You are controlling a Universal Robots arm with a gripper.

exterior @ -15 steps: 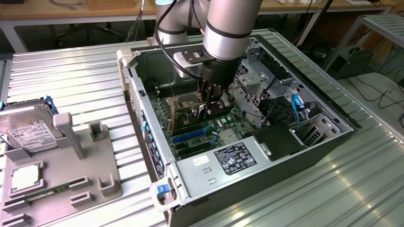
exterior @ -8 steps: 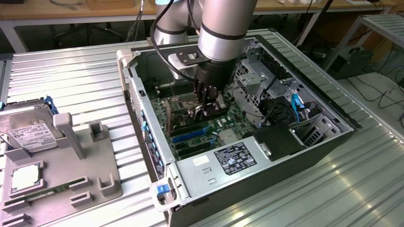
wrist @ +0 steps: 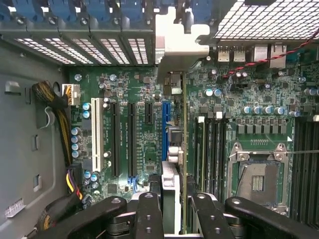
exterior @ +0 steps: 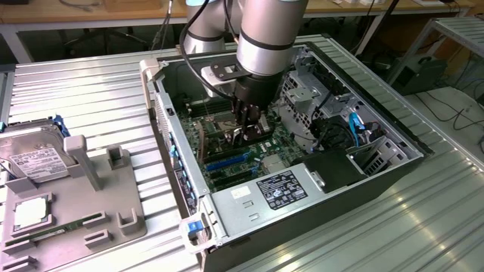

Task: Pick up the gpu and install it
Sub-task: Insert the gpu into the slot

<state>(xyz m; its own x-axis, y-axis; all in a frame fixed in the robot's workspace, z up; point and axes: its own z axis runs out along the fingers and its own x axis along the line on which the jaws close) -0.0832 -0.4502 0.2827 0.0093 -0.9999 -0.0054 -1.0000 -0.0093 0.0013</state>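
Black pincer (wrist: 175, 201) clamps the thin flat gpu (wrist: 172, 149) edge-on above green motherboard (wrist: 249, 99)

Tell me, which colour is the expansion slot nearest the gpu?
The expansion slot beside the gpu is blue; the wrist view shows it best.

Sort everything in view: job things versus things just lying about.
Job: gripper, shut on the gpu; motherboard; computer case.
Lying about: hard drive; CPU; RAM stick; grey holder tray.
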